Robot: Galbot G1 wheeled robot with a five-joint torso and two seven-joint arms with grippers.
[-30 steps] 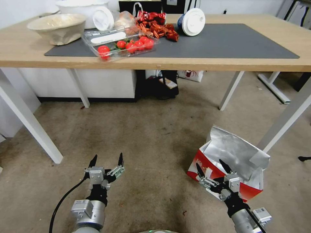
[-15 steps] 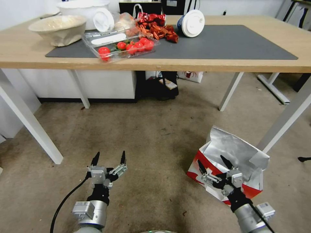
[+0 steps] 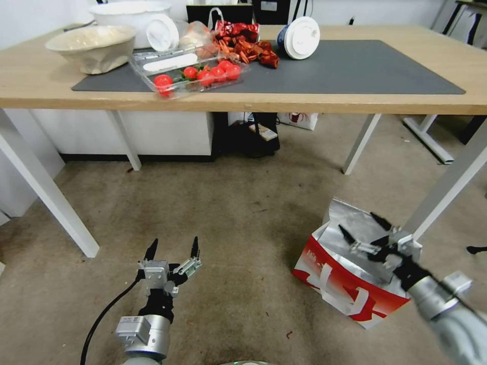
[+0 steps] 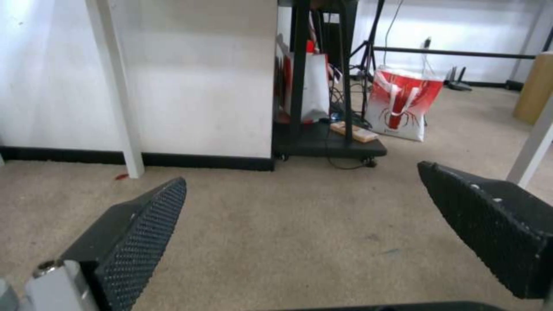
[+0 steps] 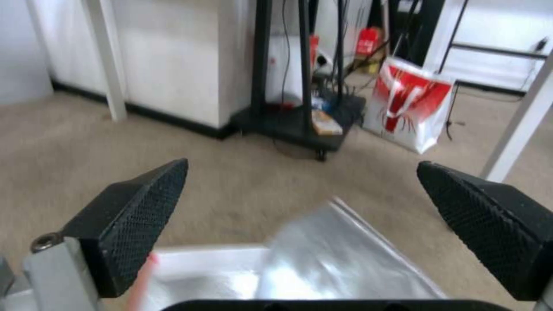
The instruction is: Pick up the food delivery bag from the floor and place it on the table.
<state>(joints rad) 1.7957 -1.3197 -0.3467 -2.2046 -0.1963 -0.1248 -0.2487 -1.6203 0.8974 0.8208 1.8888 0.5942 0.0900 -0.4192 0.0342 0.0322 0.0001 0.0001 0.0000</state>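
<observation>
The food delivery bag point(image 3: 350, 276), white with a red band and a silver foil lining, stands open on the floor point(image 3: 238, 223) at the right, beside a white table leg. My right gripper point(image 3: 361, 226) hovers open over the bag's foil top; in the right wrist view the foil lining point(image 5: 322, 259) lies just below its fingers point(image 5: 138, 207). My left gripper point(image 3: 172, 246) is open above bare floor at the lower left, holding nothing. The light-wood table point(image 3: 314, 104) with its dark grey mat point(image 3: 355, 66) spans the back.
On the table's left half are a beige bowl point(image 3: 91, 45), a clear tray of red tomatoes point(image 3: 193, 73), red wrappers point(image 3: 248, 45) and a white-lidded cup point(image 3: 299, 36). White table legs point(image 3: 48, 195) stand around. Under the table are a black cart point(image 4: 322, 142) and another red-and-white bag point(image 4: 403, 106).
My right gripper has moved forward and to the right, from in front of the bag's red side to above its foil opening. The left arm has barely moved.
</observation>
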